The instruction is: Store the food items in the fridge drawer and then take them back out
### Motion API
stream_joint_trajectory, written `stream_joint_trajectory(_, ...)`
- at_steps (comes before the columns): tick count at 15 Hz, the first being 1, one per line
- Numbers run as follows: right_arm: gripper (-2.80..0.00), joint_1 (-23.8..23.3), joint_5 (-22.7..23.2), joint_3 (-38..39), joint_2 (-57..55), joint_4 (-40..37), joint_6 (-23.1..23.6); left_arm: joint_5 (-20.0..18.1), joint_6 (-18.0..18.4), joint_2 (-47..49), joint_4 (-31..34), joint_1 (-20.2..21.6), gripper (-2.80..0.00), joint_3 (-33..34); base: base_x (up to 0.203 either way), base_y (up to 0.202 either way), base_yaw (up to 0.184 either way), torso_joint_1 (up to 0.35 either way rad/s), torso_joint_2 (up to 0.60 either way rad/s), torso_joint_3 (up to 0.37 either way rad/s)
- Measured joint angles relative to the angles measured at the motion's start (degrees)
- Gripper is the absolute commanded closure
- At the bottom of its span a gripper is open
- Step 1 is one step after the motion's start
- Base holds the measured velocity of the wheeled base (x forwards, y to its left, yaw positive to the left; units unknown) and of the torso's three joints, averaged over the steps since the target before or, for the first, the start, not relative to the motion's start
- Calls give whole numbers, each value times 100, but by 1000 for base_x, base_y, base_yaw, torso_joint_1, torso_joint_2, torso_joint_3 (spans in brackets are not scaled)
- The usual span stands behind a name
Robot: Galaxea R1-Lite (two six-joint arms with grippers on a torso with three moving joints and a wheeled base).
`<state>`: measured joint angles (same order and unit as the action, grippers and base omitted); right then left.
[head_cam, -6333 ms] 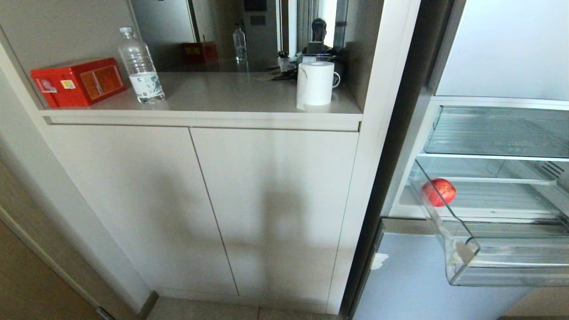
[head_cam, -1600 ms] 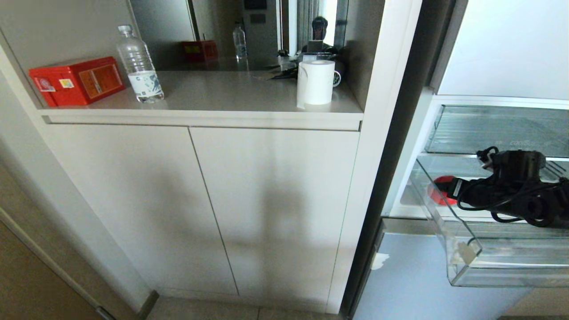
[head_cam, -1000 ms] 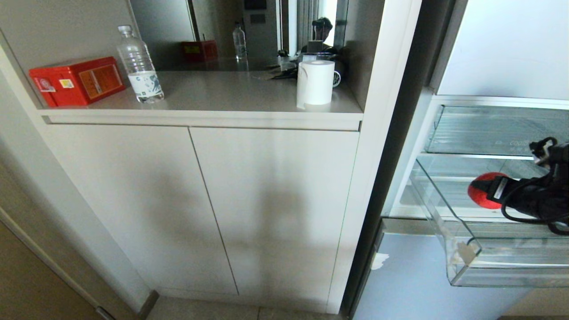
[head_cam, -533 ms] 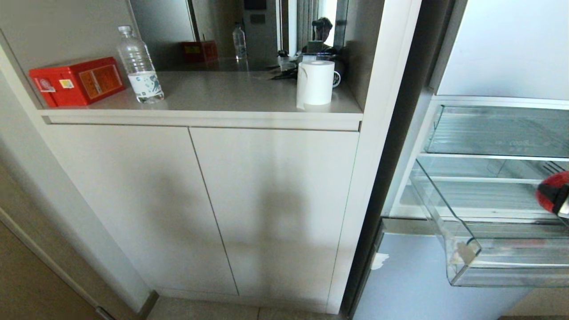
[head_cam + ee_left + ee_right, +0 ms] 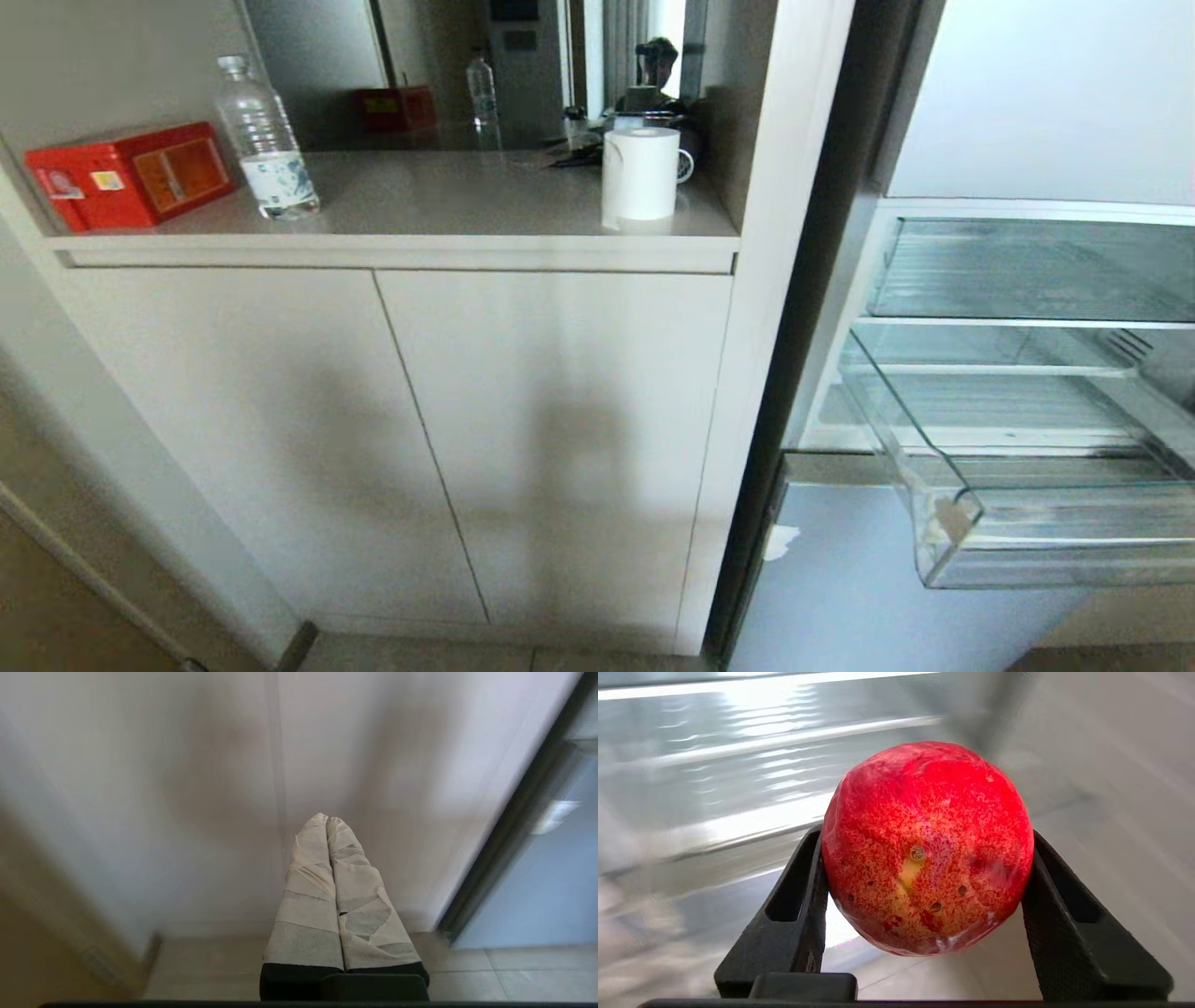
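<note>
Red fruit (image 5: 927, 849) clamped inside right claw (image 5: 924, 877).

Neither arm shows in the head view. The drawer (image 5: 943, 509) runs off the right edge, its right end unseen. The tin (image 5: 126, 175) is too small for its label to be read. In the right wrist view the apple (image 5: 927, 849) sits between the fingertips, and the background is blurred.
</note>
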<state>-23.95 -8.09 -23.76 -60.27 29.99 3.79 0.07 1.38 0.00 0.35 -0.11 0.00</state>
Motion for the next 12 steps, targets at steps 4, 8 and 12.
stream_joint_trajectory(4, 0, -3, 4, 124, 229, -1, -35, 0, 0, 0, 0, 0, 0, 0, -2, 6, -175, 1, 6, 2)
stream_joint_trajectory(8, 0, -5, 44, 247, 331, 2, -62, 0, 2, 0, -2, 1, 0, 0, 1, 7, -173, 3, 3, 3)
stream_joint_trajectory(12, 0, -5, 212, 473, 527, -4, -84, 0, 0, 0, -1, 1, 0, 0, 3, 8, -173, 1, 3, -1)
